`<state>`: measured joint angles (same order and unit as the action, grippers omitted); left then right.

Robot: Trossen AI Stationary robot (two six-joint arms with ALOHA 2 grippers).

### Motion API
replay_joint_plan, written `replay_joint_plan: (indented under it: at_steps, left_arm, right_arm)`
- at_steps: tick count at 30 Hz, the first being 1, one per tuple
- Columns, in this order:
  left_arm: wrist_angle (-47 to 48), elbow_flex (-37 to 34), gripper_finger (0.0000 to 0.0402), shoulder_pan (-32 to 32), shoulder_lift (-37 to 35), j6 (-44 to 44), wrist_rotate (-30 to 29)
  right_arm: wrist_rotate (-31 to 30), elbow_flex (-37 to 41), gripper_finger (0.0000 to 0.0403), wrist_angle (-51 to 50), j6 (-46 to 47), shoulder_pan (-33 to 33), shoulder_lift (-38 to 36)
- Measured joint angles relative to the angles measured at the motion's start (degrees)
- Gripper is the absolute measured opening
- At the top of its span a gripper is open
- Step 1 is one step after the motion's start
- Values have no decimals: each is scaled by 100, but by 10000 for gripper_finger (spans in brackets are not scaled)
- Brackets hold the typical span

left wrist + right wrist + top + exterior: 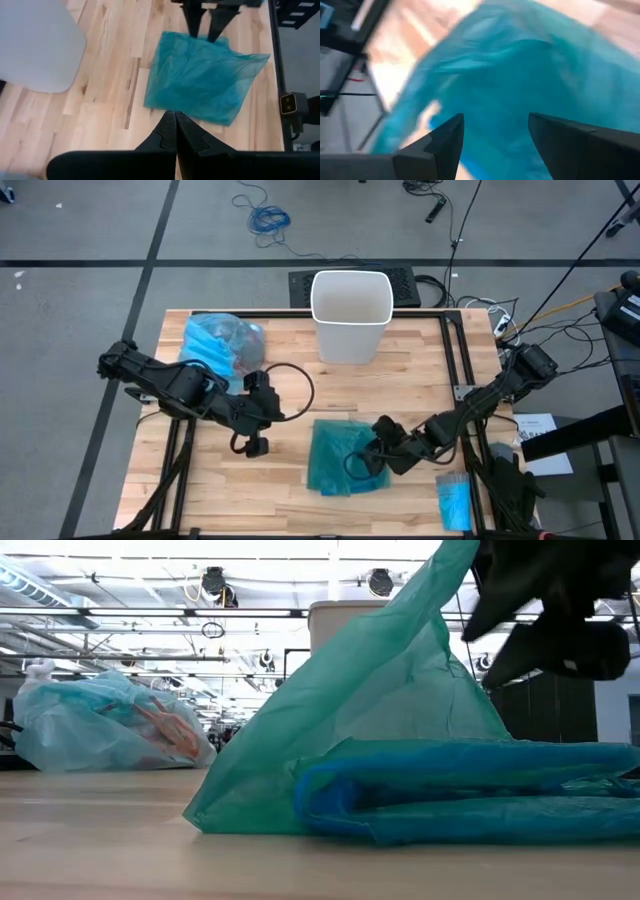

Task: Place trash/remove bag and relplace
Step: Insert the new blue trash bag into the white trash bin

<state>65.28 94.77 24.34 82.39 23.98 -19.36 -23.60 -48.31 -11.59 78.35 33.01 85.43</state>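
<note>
The light blue bag [215,345] lies bunched at the table's far left, resting on its side, and red trash [165,730] shows through it. A darker teal bag [345,455] lies on the table's near middle, one fold [420,630] standing up. My right gripper [368,455] is open, slanting down over that bag's right edge, and plastic fills the space beyond its fingers [445,140]. My left gripper [175,112] is shut and holds nothing. It hangs above the boards left of the teal bag, pointing toward it. My right gripper comes slanting down from the table's right side, both fingers above the teal bag's right part [205,39]. I cannot tell whether the fingers touch the plastic. The bag's lower part lies on the table.
A white bin [350,315] stands upright at the far middle of the table. A small bright-blue roll [455,500] lies at the near right corner. Bare boards lie between the bin and the teal bag. Black frame rails run along the table's edges.
</note>
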Motion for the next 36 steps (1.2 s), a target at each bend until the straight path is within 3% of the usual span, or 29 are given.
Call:
replay_joint_plan:
  at_steps: [2,7,17,22,30,36]
  left_arm:
    - [6,-81,0,1,0,95,27]
    - [-49,-195,0,2,2,128,92]
    - [-244,-198,0,1,2,276,157]
    - [-267,-198,0,7,2,274,176]
    - [-357,-198,0,-37,0,254,173]
    - [-357,-198,0,-42,2,222,169]
  right_arm:
    - [88,0,214,343,-55,45,2]
    - [1012,-2,212,493,-88,48,4]
    - [1095,0,172,465,-10,-350,269]
    - [1426,0,154,1179,-434,-686,551]
    - [1541,-19,145,3305,-910,-1279,1001]
    - [1468,-544,145,3181,-1487,-1900,1121]
